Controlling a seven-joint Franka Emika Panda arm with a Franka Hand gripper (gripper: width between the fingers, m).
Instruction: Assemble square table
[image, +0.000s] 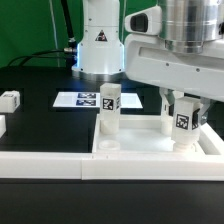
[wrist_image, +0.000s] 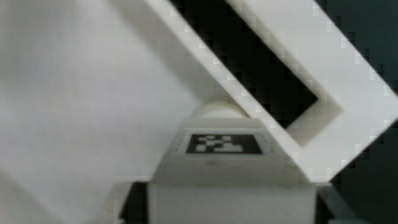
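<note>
The hand (image: 182, 108) hangs at the centre right of the exterior view, and its two fingers are pinching the top of a stubby white leg (image: 183, 126) from either side. The leg's long axis is upright, in line with the hand above it, and its tag faces the camera. In the wrist view the same leg (wrist_image: 222, 152) fills the lower middle of the frame, tag up.

Directly under the leg lies the square slab (image: 150, 150), flat on the black bench (image: 40, 85) across the lower centre and right of the frame. The leg's foot meets the slab near its right end. Whether it already sits in a corner socket cannot be told from here.

A second leg (image: 109, 108) stands upright at the slab's left end. A loose leg (image: 8, 100) lies well apart at the left edge.

As I judge it, the coming move turns on this vertical line: leg over socket, straight down with a twist, with no sideways travel needed.
</note>
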